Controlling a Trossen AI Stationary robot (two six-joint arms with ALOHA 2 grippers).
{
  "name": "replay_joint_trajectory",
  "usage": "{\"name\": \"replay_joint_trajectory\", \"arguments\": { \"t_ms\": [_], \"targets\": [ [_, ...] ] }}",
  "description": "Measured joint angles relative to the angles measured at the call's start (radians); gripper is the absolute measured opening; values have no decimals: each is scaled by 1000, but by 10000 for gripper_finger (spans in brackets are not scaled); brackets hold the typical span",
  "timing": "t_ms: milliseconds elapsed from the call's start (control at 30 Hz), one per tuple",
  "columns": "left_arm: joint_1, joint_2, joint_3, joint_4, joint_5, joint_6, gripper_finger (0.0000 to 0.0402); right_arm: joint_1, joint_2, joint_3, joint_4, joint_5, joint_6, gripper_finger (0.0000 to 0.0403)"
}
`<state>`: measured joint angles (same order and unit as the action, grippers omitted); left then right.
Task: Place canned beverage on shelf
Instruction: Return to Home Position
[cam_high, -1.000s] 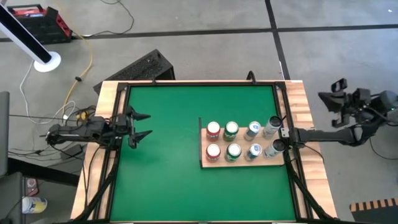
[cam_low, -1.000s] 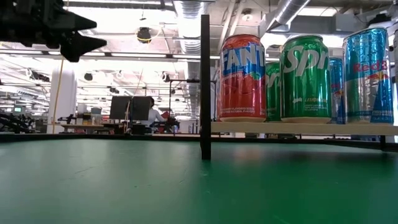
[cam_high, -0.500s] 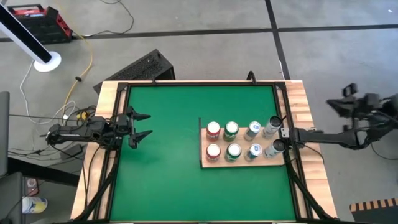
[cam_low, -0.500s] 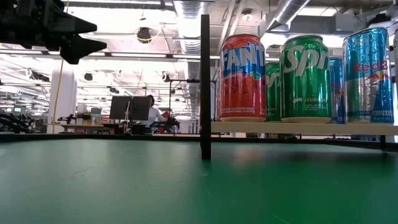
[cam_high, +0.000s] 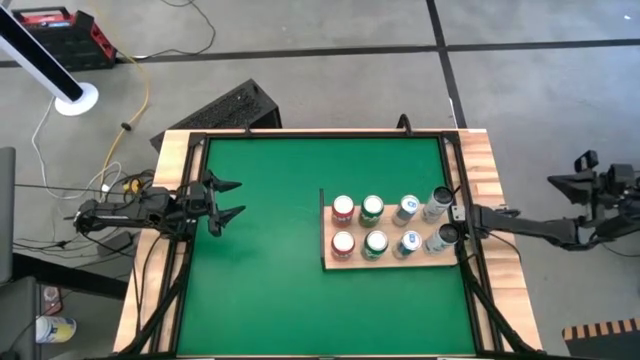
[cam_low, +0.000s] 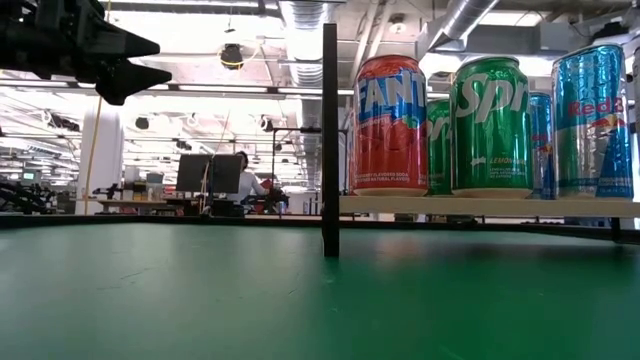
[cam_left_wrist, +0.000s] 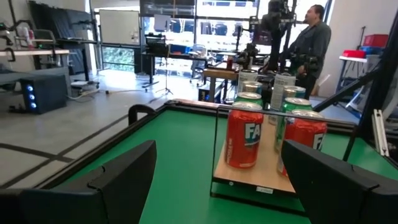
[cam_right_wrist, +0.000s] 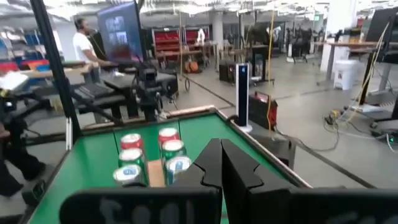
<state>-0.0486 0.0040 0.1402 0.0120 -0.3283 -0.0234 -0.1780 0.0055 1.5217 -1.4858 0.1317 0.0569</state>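
The shelf (cam_high: 390, 261) is a small light wood board with a thin dark upright edge (cam_low: 329, 140), on the right half of the green tabletop. Several cans stand upright on it in two rows: red (cam_high: 343, 209), green (cam_high: 373, 208), blue (cam_high: 407, 208) and silver (cam_high: 438, 204). In the low view the board (cam_low: 480, 206) sits raised above the table. My left gripper (cam_high: 232, 201) is open and empty at the table's left edge, pointing at the shelf (cam_left_wrist: 252, 177). My right gripper (cam_high: 462, 214) is shut and raised, out past the table's right edge, away from the cans.
A light wooden frame (cam_high: 480, 160) surrounds the green tabletop. The green surface (cam_high: 270, 260) left of the shelf has free room. A person (cam_left_wrist: 311, 43) stands in the room beyond the table's right side, another (cam_right_wrist: 81, 43) beyond its left.
The gripper end of my right arm has moved further away from the table, toward the right and down, while its base has stayed at the table's right edge. The cans and the shelf have not moved.
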Motion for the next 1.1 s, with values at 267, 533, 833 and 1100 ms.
{"name": "replay_joint_trajectory", "arguments": {
  "t_ms": [267, 533, 833, 1100],
  "targets": [
    [0, 0, 0, 0, 0, -15, 332, -21, 0, -7, -55, -4, -2, 40],
    [0, 0, 0, -20, 0, -21, 332, -20, 0, -6, -53, -3, -4, 42],
    [0, 0, 1, -94, 0, -26, 332, -20, 0, -6, -53, -2, -4, 43],
    [0, 0, 1, -44, -21, -23, 332, -20, 0, -6, -54, 1, -4, 43]
  ]
}}
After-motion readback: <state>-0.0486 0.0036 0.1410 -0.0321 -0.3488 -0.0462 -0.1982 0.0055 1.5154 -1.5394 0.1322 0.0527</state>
